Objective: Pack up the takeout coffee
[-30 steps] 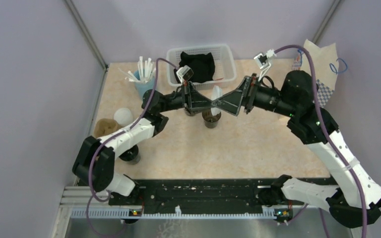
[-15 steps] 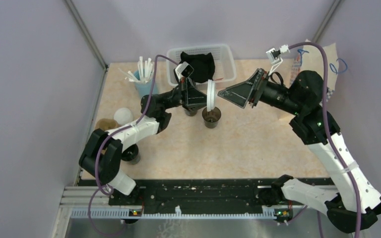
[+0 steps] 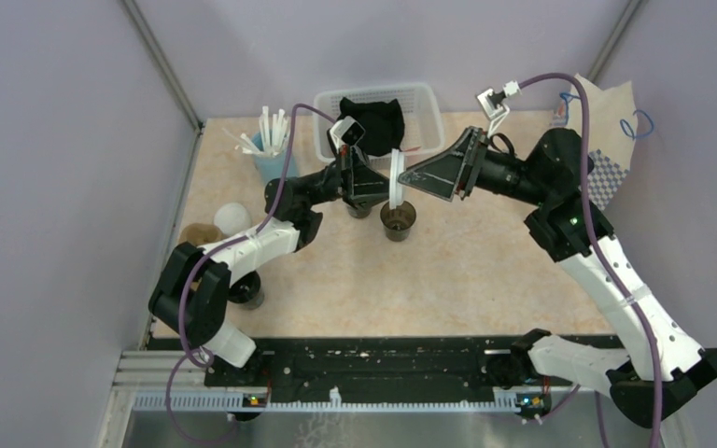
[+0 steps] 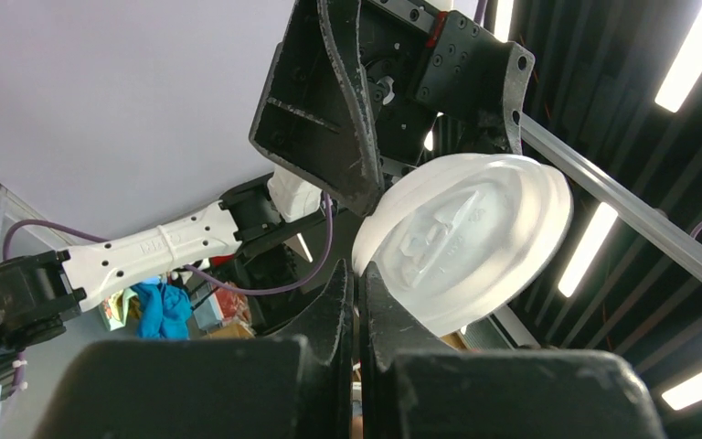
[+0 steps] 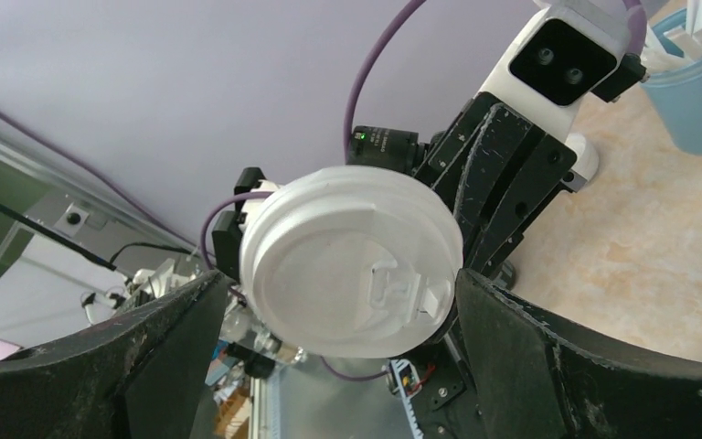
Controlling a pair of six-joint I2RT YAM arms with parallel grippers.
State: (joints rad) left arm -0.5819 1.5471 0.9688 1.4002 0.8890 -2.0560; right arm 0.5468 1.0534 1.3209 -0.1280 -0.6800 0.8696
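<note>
My left gripper is shut on the rim of a white plastic cup lid and holds it on edge above an open, see-through brown takeout cup. In the left wrist view the jaws pinch the lid's edge. My right gripper is open, level with the lid; in the right wrist view its fingers stand either side of the lid, apart from it. A second cup is half hidden under the left gripper. The brown pulp carrier lies at the far left.
A white basket holding black cloth stands at the back. A blue cup of straws is back left. A white lid rests by the carrier. A dark cup stands near the left arm. A paper bag leans back right.
One second ago both grippers met at the lid. The right gripper then pulled back right, and has now come back toward the lid, open. The left gripper keeps holding the lid.
</note>
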